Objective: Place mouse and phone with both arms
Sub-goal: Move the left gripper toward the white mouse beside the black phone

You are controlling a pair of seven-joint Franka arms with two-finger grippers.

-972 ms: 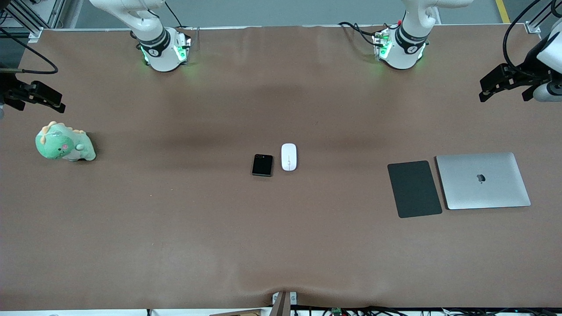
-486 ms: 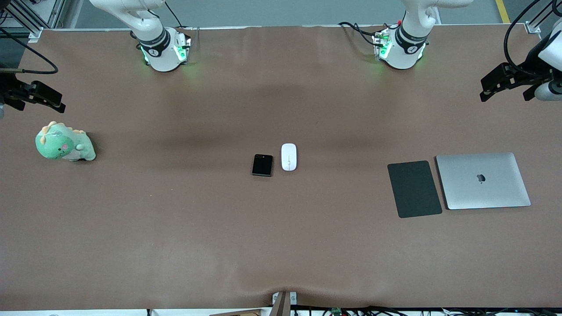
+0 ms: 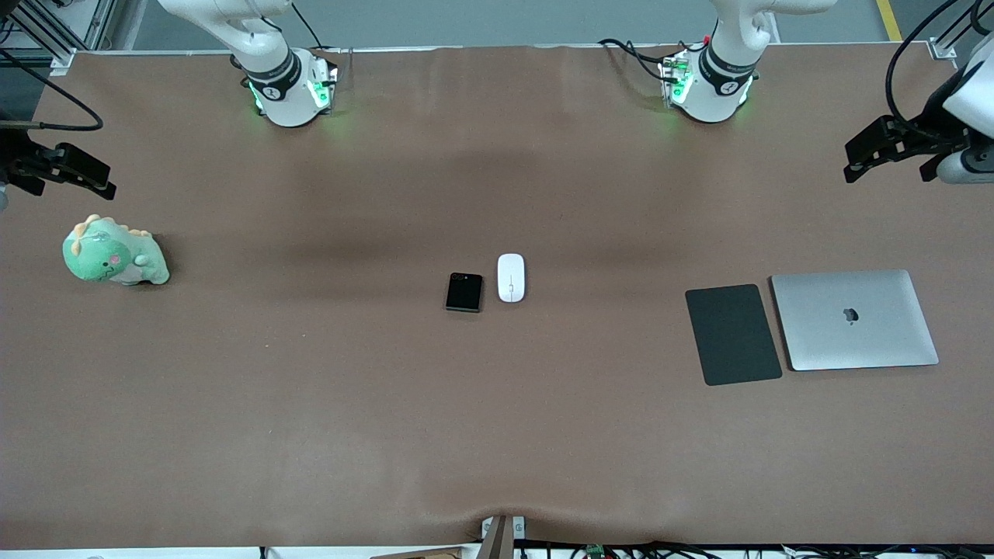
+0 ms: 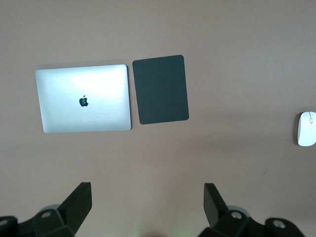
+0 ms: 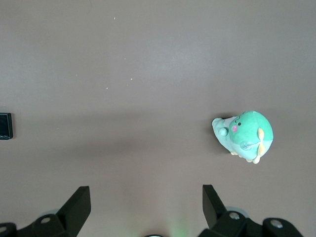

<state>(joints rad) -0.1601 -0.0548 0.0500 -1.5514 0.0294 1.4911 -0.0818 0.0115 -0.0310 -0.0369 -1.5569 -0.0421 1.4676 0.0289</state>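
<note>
The white oval mouse [image 3: 511, 277] and the small black phone [image 3: 463, 293] lie side by side at the table's middle, the phone toward the right arm's end. My left gripper [image 3: 887, 164] hangs open and empty high over the left arm's end of the table, above the laptop area. Its wrist view shows the open gripper [image 4: 147, 186] and the mouse [image 4: 306, 128] at the edge. My right gripper [image 3: 70, 182] hangs open and empty over the right arm's end, near the plush. Its wrist view shows the open gripper [image 5: 145, 188] and a sliver of the phone [image 5: 5, 126].
A dark grey mat [image 3: 732, 334] lies beside a closed silver laptop [image 3: 854, 320] toward the left arm's end; both show in the left wrist view, mat [image 4: 162, 89] and laptop [image 4: 83, 98]. A green plush dinosaur [image 3: 112, 255] sits toward the right arm's end [image 5: 244, 134].
My left gripper has shifted very slightly over its end of the table. The mouse, phone and right gripper have not moved.
</note>
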